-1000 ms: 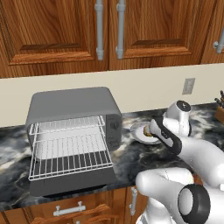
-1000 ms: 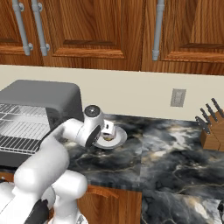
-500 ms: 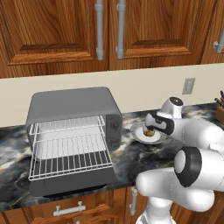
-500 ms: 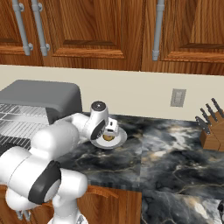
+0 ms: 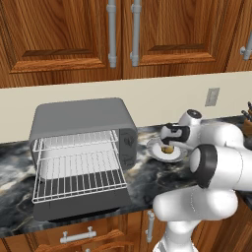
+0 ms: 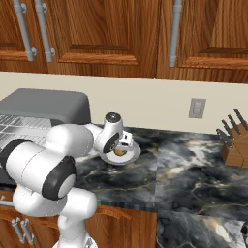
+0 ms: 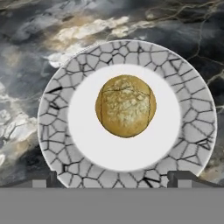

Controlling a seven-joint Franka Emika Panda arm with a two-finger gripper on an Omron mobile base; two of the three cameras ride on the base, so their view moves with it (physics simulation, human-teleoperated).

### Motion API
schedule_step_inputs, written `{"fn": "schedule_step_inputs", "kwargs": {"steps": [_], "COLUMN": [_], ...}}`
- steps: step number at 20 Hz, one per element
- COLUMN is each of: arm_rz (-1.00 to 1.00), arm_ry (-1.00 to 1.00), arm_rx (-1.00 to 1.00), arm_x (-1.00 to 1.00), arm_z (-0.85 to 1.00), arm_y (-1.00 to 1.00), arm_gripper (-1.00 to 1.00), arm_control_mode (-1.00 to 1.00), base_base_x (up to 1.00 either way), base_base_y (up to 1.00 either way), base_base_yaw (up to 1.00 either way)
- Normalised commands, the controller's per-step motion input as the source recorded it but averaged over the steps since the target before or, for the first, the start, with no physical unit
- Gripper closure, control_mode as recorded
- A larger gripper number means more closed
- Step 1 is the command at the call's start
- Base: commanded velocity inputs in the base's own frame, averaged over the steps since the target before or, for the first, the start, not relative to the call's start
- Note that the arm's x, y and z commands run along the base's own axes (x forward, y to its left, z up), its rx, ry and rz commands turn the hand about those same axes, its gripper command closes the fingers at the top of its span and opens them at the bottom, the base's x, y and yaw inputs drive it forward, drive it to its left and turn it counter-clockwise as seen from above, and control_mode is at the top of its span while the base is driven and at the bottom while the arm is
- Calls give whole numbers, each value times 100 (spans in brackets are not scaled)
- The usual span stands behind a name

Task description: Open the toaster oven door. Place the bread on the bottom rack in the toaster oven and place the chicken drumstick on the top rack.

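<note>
I've swung in over the plate (image 7: 52, 127); the bread (image 7: 126, 106) sits mid-frame, my fingers (image 7: 114, 177) spread wide, empty (oven (image 5: 81, 142) door already down), so grasping comes next.

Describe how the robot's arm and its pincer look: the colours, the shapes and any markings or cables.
The arm is made of thick, rounded, glossy white segments with dark grey to black bands at the joints. The wrist ends in a white round cap with a dark disc on top. The pincer has a dark body and two small dark, blocky fingertips. No cables or markings can be seen.
</note>
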Motion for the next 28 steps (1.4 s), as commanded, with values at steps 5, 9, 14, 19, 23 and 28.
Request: {"fn": "schedule_step_inputs", "kwargs": {"steps": [5, 9, 14, 19, 23, 28], "arm_rz": [0, 0, 0, 0, 0, 0], "arm_ry": [0, 0, 0, 0, 0, 0], "arm_rx": [0, 0, 0, 0, 0, 0], "arm_x": [17, 25, 24, 21, 22, 18], "arm_z": [-19, -17, -14, -17, -15, -11], "arm_y": [0, 0, 0, 0, 0, 0], "arm_gripper": [-100, -100, -100, -100, -100, -100], "arm_control_mode": [-100, -100, -100, -100, -100, -100], "base_base_x": [0, 0, 0, 0, 0, 0], "base_base_y": [0, 0, 0, 0, 0, 0], "base_base_yaw": [0, 0, 0, 0, 0, 0]}}
